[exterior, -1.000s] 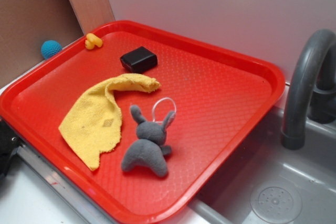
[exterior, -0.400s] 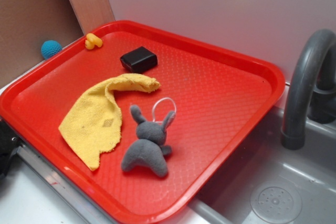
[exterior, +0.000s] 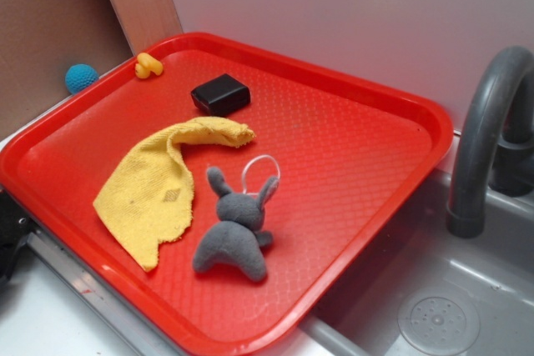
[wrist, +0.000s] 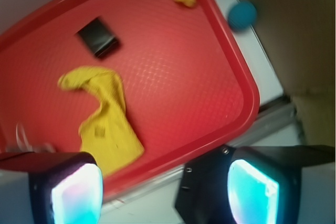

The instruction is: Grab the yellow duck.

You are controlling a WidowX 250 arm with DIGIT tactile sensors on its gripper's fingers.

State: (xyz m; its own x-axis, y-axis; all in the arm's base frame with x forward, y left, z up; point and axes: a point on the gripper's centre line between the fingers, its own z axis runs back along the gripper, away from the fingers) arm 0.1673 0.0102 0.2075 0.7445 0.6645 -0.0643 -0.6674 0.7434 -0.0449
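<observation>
Gripper (wrist: 165,192) hangs high over the near edge of the red tray (wrist: 247,103), its pads spread wide and empty. By my reading this is the approach step. The yellow duck (exterior: 148,65) sits in the tray's far left corner, near the black block (exterior: 220,93) and well apart from the yellow knitted cloth (exterior: 158,189). Next it should travel to that corner, then descend.

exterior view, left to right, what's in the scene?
Blue ball → yellow duck → black block → grey faucet. Yellow cloth and grey bunny overlap these in x, so they're left out.
</observation>
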